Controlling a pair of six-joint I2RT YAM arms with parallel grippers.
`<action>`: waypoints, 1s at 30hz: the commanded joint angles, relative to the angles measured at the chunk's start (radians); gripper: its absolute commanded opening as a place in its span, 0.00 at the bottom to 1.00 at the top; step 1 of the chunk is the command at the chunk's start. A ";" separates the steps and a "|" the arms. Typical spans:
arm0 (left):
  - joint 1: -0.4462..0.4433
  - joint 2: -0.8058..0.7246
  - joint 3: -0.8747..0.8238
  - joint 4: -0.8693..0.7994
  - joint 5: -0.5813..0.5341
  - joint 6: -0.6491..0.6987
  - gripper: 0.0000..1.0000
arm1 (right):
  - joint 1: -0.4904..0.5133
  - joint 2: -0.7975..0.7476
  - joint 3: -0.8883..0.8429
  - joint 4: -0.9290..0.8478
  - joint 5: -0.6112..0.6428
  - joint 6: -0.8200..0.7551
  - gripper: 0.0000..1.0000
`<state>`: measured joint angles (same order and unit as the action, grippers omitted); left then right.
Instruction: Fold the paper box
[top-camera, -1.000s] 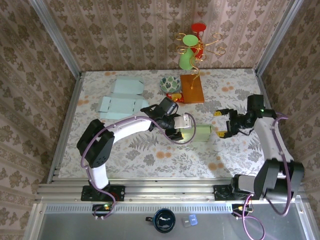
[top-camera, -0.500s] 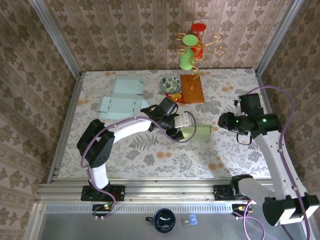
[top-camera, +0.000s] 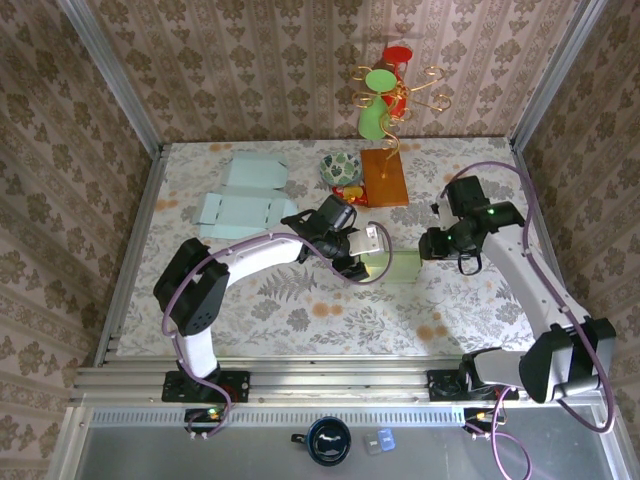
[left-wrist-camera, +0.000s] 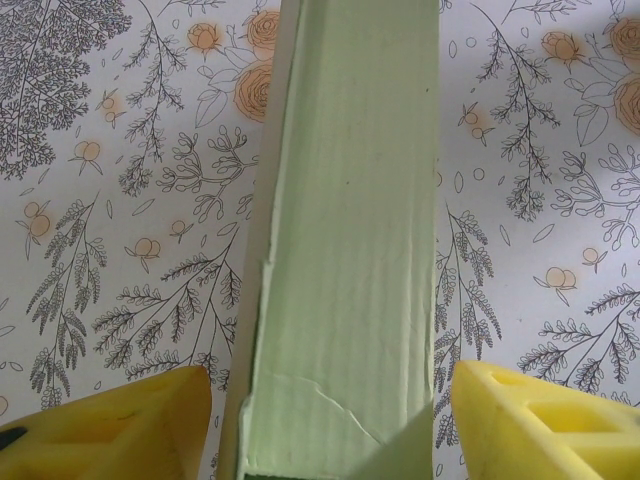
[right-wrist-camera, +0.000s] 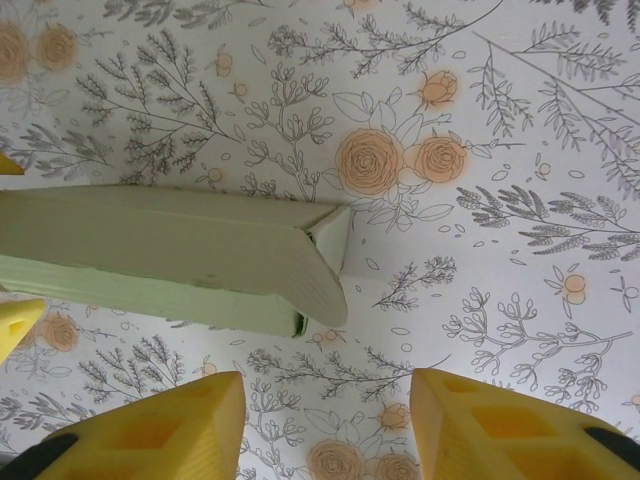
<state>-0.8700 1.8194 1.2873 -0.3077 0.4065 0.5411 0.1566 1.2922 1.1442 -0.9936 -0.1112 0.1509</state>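
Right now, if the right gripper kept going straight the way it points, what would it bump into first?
Probably the flowery tablecloth. The right gripper points down at the table, with the end of the green paper box just left of its line. Depth is hard to judge, so a yellow finger might clip the box.

matt pale green paper box (left-wrist-camera: 345, 250), faintly ribbed, creased

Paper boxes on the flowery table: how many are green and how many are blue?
Green paper box: 1
Blue flat paper boxes and: 2
Total: 3
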 joint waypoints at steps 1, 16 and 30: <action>-0.008 0.002 0.011 -0.021 0.013 -0.016 0.66 | 0.010 0.027 0.007 0.008 -0.003 -0.025 0.47; -0.009 0.016 0.024 -0.031 0.017 -0.004 0.65 | 0.021 0.125 0.014 0.061 -0.017 -0.029 0.41; -0.009 0.015 0.029 -0.033 0.022 -0.003 0.65 | 0.037 0.178 -0.006 0.076 0.000 -0.014 0.40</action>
<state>-0.8703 1.8202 1.2903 -0.3145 0.4068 0.5411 0.1879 1.4445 1.1446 -0.9184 -0.1158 0.1337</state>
